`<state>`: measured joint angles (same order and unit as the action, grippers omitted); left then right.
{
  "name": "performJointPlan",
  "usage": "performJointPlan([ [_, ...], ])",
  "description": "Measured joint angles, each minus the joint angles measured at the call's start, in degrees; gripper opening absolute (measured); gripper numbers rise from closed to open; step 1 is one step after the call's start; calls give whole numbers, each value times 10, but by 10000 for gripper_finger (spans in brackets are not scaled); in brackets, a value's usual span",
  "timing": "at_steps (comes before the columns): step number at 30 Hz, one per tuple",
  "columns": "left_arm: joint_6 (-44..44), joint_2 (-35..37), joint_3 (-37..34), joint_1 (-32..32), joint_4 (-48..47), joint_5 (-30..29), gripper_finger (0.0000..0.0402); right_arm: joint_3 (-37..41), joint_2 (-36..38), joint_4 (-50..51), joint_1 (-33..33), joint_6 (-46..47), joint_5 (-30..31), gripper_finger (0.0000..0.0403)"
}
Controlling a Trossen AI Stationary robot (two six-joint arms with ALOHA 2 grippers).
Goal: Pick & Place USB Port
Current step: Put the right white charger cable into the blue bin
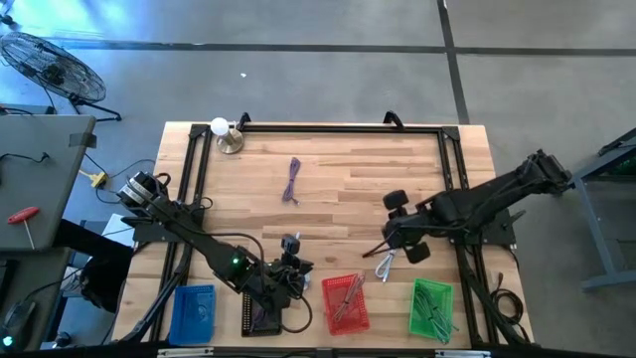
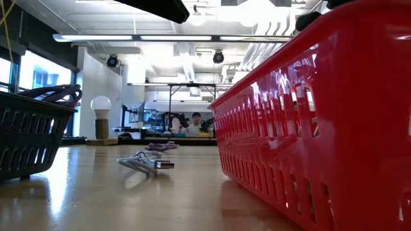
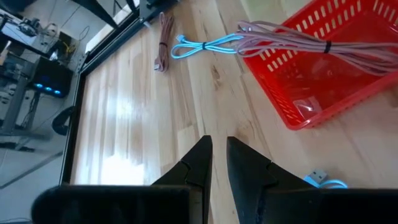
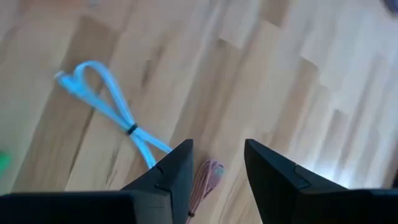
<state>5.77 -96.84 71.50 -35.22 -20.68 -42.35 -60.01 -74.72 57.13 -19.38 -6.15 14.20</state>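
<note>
Several bundled USB cables lie on the wooden table. A light-blue cable and a pinkish cable lie below my right gripper. That gripper hangs above them, open and pointing steeply down, with the pinkish cable's end showing in its gap. My left gripper hovers left of the red basket; its fingers stand a narrow gap apart with nothing between them. A pale pink cable bundle lies across the red basket's rim. A purple cable lies farther back.
Along the near edge stand a blue basket, a black basket, the red basket and a green basket. A lamp sits at the far left corner. A light-blue plug lies beside my left gripper. A black frame borders the table.
</note>
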Motion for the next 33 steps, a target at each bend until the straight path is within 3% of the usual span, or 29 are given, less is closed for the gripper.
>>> performJointPlan([
  [6, 0, 0, 0, 0, 6, 0, 44, 0, -18, 1, -3, -157, -101, 135],
  [14, -9, 0, 0, 0, 38, -5, 44, 0, -118, -38, -45, -198, -83, 126],
  [21, -18, 0, 0, 0, 47, -4, 44, 0, -184, -10, -34, -236, -58, 122],
  [33, -40, 0, 0, 0, 47, -2, 44, 46, -206, -31, -31, -329, -56, 117],
])
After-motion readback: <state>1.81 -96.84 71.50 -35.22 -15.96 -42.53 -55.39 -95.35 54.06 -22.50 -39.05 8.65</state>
